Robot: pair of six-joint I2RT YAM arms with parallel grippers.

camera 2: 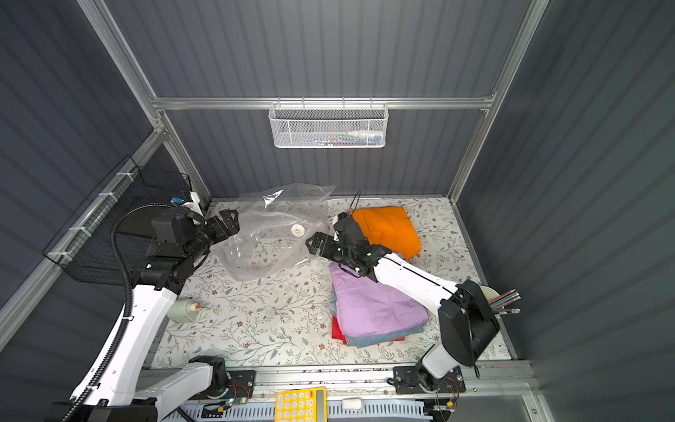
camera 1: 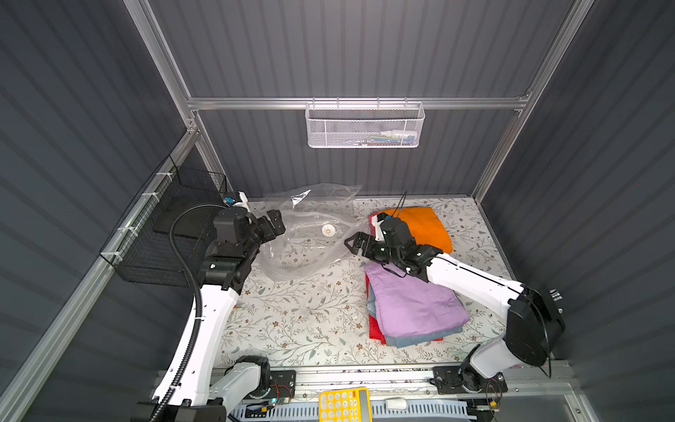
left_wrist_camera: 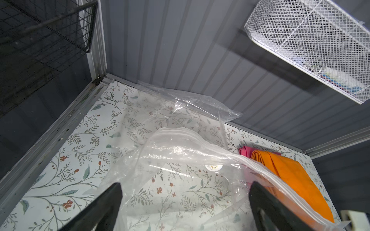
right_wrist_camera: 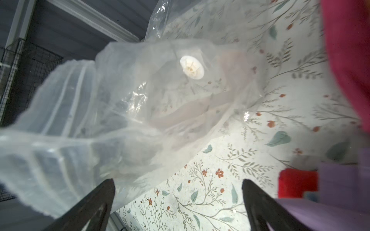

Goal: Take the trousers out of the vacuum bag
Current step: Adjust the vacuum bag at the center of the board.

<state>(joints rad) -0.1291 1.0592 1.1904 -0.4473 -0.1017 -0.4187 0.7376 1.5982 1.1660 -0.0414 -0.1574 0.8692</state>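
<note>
1. A yellow calculator [camera 1: 343, 403] lies at the near edge, between the two arm bases and off the floral table cover [camera 1: 310, 321].
2. Near right on the cover, three folded trousers [camera 2: 376, 307] are stacked. The lilac pair [camera 1: 412, 303] is on top, the light blue denim pair [camera 1: 409, 339] is under it, and the red pair [camera 1: 374, 329] is at the bottom, showing along the left and near sides.
3. Far right, the orange pair [camera 1: 423, 226] lies on the hot pink pair [left_wrist_camera: 245, 152], of which only a strip shows at the left.
4. All five lie outside the vacuum bag [camera 1: 299, 255]. It lies crumpled and empty at the far left-centre, with its far end leaning up against the far wall. Its white valve cap [camera 1: 327, 230] faces up.
5. The left gripper [camera 1: 279, 221] sits at the bag's left edge with its jaws wide apart. In the left wrist view the bag's zip edge crosses the gap between the fingers [left_wrist_camera: 100, 210] without being pinched.
6. The right gripper [camera 1: 354, 242] hangs just right of the bag, between it and the stacks. Its jaws are spread wide and hold nothing.
7. A white mesh basket [camera 1: 365, 126] hangs on the far wall, and a black wire basket [camera 1: 164, 226] hangs on the left wall.
</note>
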